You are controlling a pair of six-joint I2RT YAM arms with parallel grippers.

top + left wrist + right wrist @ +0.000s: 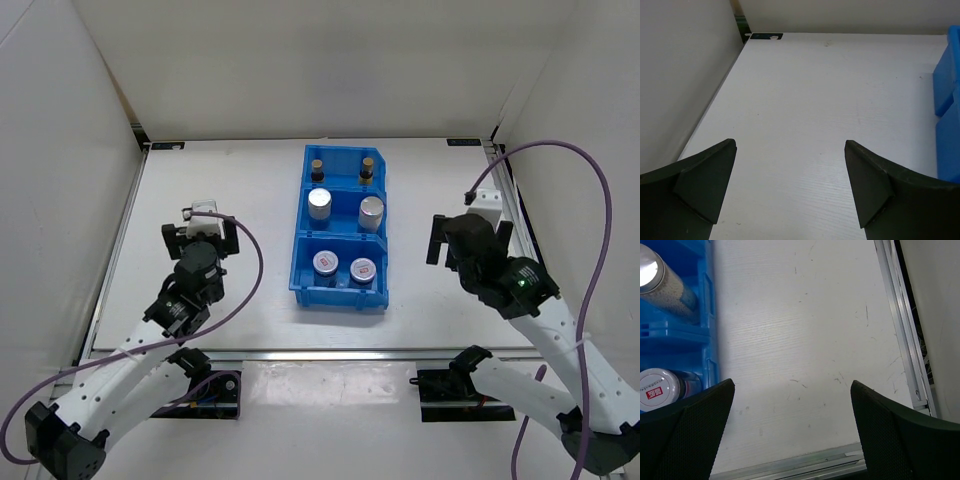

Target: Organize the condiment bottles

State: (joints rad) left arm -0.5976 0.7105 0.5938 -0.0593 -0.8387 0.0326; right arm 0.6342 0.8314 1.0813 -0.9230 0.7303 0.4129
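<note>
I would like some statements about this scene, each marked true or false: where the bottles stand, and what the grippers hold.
1. Each compartment of the blue bin holds two containers. True.
2. The two dark bottles stand in the compartment nearest the arms. False: they are in the far one; the short jars are nearest.
3. The left gripper holds a jar. False: it is open and empty.
4. The two tall cylinders share the middle compartment. True.
5. The right gripper is open, to the right of the bin. True.
</note>
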